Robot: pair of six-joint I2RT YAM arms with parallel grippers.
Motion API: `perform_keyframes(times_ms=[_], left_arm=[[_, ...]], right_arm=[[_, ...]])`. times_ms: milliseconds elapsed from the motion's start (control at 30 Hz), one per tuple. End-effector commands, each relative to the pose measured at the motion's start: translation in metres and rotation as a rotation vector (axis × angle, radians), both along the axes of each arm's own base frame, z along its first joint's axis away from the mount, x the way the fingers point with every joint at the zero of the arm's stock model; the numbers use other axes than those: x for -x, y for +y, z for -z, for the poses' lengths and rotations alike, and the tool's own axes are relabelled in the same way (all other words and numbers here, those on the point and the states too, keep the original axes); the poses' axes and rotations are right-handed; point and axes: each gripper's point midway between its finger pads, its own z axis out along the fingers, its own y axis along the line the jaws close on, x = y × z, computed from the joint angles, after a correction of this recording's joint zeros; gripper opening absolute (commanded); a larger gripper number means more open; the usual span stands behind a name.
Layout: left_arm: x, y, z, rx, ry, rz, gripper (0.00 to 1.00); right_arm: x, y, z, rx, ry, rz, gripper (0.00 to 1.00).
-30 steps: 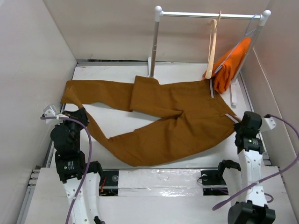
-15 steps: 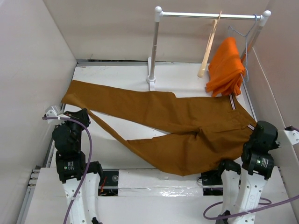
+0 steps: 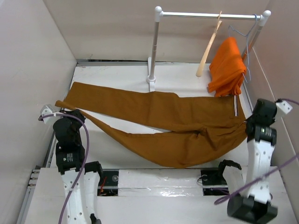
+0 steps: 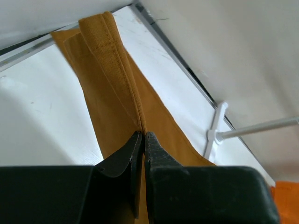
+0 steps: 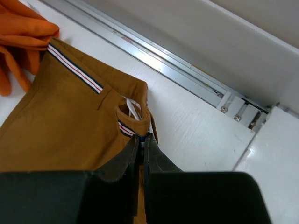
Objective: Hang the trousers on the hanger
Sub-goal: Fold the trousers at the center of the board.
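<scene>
The long rust-brown cloth trousers are lying stretched across the white desk — the left hand is pinching one leg's fold, the right hand the striped waistband. The pale beige wooden hanger is hanging tilted on the metal rail.

The left arm and right arm share one build: rounded black joint housings on white links, each with a purple cable (the left's housing bears a small pale marking). The left gripper and right gripper have matte black, wedge-shaped fingers.
</scene>
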Motion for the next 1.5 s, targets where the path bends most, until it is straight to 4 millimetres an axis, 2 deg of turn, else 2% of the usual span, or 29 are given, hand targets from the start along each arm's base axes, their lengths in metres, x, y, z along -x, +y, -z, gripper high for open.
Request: perform_keyframes(times_ms=[0, 100, 167, 200, 233, 267, 300, 467, 600, 633, 667, 700, 767, 800, 1033, 1167, 1367, 1400, 1433, 1467], left_arm=[[-0.001, 0.023, -0.029, 0.02, -0.07, -0.146, 0.0], [-0.01, 0.04, -0.021, 0.038, -0.018, -0.245, 0.0], [-0.014, 0.046, -0.008, 0.058, 0.047, -0.284, 0.0], [-0.02, 0.053, -0.002, 0.061, 0.085, -0.311, 0.0], [-0.022, 0.054, 0.001, 0.066, 0.099, -0.316, 0.0], [-0.024, 0.055, 0.003, 0.065, 0.117, -0.323, 0.0], [-0.025, 0.064, 0.004, 0.055, 0.134, -0.362, 0.0], [-0.028, 0.095, 0.012, 0.001, 0.234, -0.489, 0.0], [-0.049, 0.108, 0.029, 0.006, 0.345, -0.54, 0.0], [-0.052, 0.11, 0.031, 0.007, 0.353, -0.549, 0.0], [-0.059, 0.114, 0.036, -0.002, 0.376, -0.553, 0.0], [-0.064, 0.118, 0.03, -0.011, 0.367, -0.567, 0.0], [-0.074, 0.122, 0.03, -0.022, 0.39, -0.571, 0.0], [-0.086, 0.126, 0.031, -0.029, 0.411, -0.574, 0.0], [-0.13, 0.148, 0.053, -0.098, 0.562, -0.592, 0.0], [-0.174, 0.142, 0.057, -0.151, 0.586, -0.545, 0.0], [-0.22, 0.149, 0.056, -0.204, 0.585, -0.518, 0.0], [-0.236, 0.152, 0.055, -0.202, 0.582, -0.513, 0.0], [-0.244, 0.148, 0.058, -0.206, 0.588, -0.494, 0.0], [-0.254, 0.149, 0.072, -0.218, 0.619, -0.476, 0.0]], right_arm=[[-0.063, -0.02, -0.054, 0.067, -0.155, -0.022, 0.0], [-0.096, -0.035, -0.058, 0.065, -0.074, -0.006, 0.0], [-0.122, -0.035, -0.065, 0.046, -0.072, -0.026, 0.0], [-0.126, -0.032, -0.075, 0.05, -0.095, -0.034, 0.0], [-0.141, -0.03, -0.071, 0.043, -0.096, -0.054, 0.0], [-0.152, -0.031, -0.078, 0.046, -0.14, -0.061, 0.0], [-0.163, -0.031, -0.078, 0.036, -0.147, -0.077, 0.0], [-0.201, -0.031, -0.076, 0.006, -0.14, -0.093, 0.0], [-0.224, -0.038, -0.066, 0.001, -0.129, -0.085, 0.0], [-0.231, -0.039, -0.059, -0.007, -0.115, -0.086, 0.0], [-0.237, -0.037, -0.062, -0.005, -0.133, -0.094, 0.0], [-0.241, -0.038, -0.061, -0.003, -0.139, -0.094, 0.0], [-0.249, -0.038, -0.051, -0.013, -0.135, -0.1, 0.0], [-0.254, -0.034, -0.051, -0.013, -0.144, -0.109, 0.0], [-0.267, -0.032, -0.02, -0.034, -0.111, -0.105, 0.0], [-0.268, -0.034, -0.009, -0.028, -0.113, -0.102, 0.0], [-0.27, -0.042, 0.016, -0.029, -0.056, -0.085, 0.0], [-0.27, -0.048, 0.019, -0.027, -0.052, -0.074, 0.0], [-0.271, -0.048, 0.022, -0.029, -0.044, -0.072, 0.0], [-0.274, -0.049, 0.027, -0.032, -0.031, -0.071, 0.0]])
